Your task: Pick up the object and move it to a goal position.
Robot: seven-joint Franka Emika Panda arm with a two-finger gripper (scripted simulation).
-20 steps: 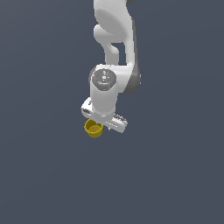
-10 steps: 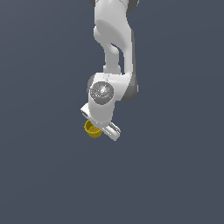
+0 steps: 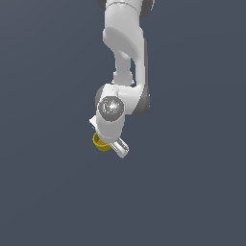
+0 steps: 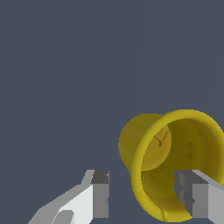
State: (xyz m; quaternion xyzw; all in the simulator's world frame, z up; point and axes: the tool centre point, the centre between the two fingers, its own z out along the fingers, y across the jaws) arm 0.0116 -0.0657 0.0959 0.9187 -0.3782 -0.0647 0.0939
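The object is a small mustard-yellow cup (image 3: 100,143) that shows just past the hand's lower edge in the exterior view, on the exterior view's left. In the wrist view the cup (image 4: 175,162) has its hollow mouth turned toward the camera. My gripper (image 4: 146,194) is open and straddles the cup's rim wall. One finger (image 4: 194,197) is inside the mouth and the other finger (image 4: 99,199) is outside, with a gap to the wall. In the exterior view the gripper (image 3: 109,144) is mostly hidden by the white wrist.
The white arm (image 3: 126,53) comes down from the top of the exterior view. All around is a plain dark grey-blue ground (image 3: 192,192) with no other objects in view.
The wrist has come down toward the cup and turned a little. The cup stays in the same place in the exterior view.
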